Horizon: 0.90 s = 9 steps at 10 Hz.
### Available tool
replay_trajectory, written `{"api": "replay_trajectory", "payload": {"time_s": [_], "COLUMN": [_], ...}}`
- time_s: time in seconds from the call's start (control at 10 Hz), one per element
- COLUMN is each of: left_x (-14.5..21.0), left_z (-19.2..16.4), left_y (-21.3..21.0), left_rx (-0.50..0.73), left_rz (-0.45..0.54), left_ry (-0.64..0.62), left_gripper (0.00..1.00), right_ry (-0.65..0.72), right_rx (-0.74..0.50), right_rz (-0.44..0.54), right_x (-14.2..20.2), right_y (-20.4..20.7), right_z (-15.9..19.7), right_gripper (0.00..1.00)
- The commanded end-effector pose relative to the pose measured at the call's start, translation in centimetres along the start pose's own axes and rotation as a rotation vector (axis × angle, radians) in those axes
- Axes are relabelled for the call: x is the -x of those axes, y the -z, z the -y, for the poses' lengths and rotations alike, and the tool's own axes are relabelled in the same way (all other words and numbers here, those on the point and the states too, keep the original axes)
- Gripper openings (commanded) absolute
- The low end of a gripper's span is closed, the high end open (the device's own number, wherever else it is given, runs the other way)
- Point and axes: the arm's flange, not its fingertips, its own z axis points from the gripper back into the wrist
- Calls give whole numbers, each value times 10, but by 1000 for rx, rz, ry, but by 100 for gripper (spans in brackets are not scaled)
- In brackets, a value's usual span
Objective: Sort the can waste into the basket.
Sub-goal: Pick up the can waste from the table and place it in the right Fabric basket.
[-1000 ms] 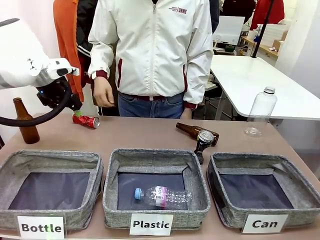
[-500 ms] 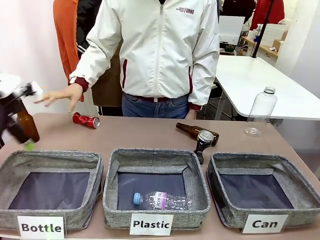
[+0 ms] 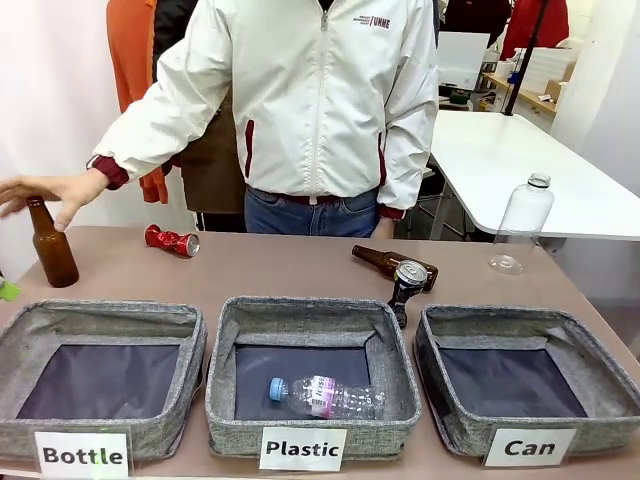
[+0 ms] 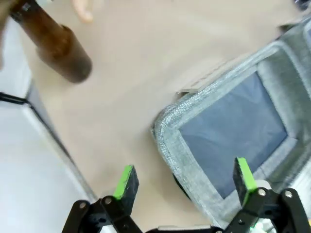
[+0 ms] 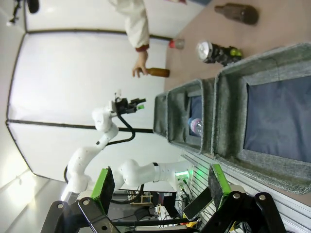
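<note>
Person's hand (image 3: 45,190) has reached the brown bottle (image 3: 53,250) at the surface's (image 3: 290,272) left edge; left gripper (image 4: 184,174) and right gripper (image 5: 159,177) fingers apart.

Front: L gripper (image 3: 5,290) cut by pic edge, just one green pad showing, below-left of upright brown btl (image 3: 52,250). Person's hand (image 3: 50,190) at btl top, far fingers cropped by same edge. L wrist: btl blurred, neck end cropped.

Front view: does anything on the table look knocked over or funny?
Yes. A brown bottle lies on its side behind the Plastic basket's right end, with a crumpled dark can standing in front of it. A red can lies tipped over farther left.
</note>
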Motion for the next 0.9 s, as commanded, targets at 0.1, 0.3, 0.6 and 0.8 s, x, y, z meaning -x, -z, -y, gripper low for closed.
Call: {"api": "replay_trajectory", "payload": {"time_s": [0.1,0.3,0.6,0.8], "left_x": [8,3,-13,-41], "left_z": [-24,-37,-42,-35], "left_y": [-4,-7,-4,-2], "left_rx": [130,172,200,163], "left_rz": [48,42,17,-23], "left_ry": [-28,-27,-25,-43], "left_gripper": [100,100,100,100], "right_ry": [-27,-27,-27,-27], "right_rx": [-25,-25,-25,-25], "right_rz": [10,10,10,10], "right_x": [-3,-3,-3,-3], "right_y": [-2,-2,-2,-2], "right_z": [-2,-2,-2,-2], "right_gripper": [100,100,100,100]}}
